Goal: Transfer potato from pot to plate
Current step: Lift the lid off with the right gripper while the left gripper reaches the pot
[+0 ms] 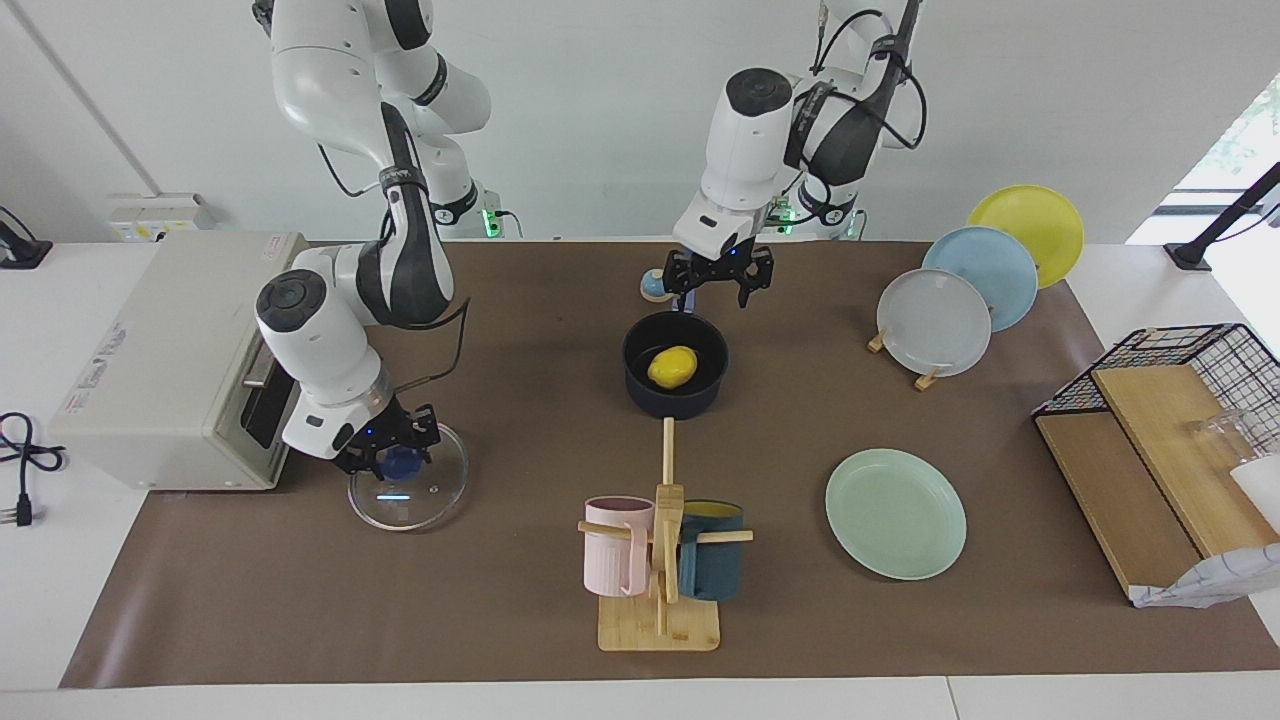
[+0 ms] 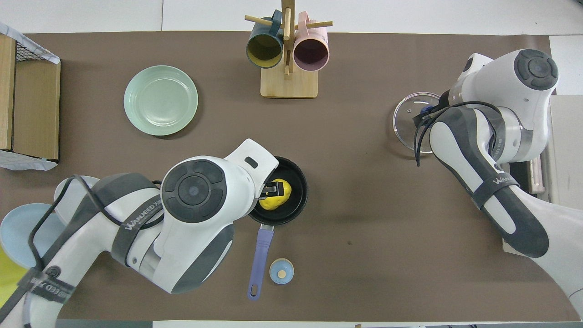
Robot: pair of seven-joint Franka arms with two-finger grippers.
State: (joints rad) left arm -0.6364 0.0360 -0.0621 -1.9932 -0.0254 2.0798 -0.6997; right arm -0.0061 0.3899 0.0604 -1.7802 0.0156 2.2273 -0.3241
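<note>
- Facing view: my left gripper (image 1: 718, 283) hangs in the air over the dark navy round pot (image 1: 676, 378), at the edge nearest my base. Its fingers are spread apart and hold nothing.
- The small bright yellow lumpy potato (image 1: 672, 366) lies inside the pot, on its black bottom.
- The pale mint-green round plate (image 1: 895, 512) lies flat on the brown mat, farther from me than the pot and toward my left arm's end of the table.
- My right gripper (image 1: 392, 453) is down at the blue knob of the round clear glass lid (image 1: 408, 492), beside the cream toaster oven (image 1: 165, 360). I cannot tell if its fingers are pinched or loose.
</note>
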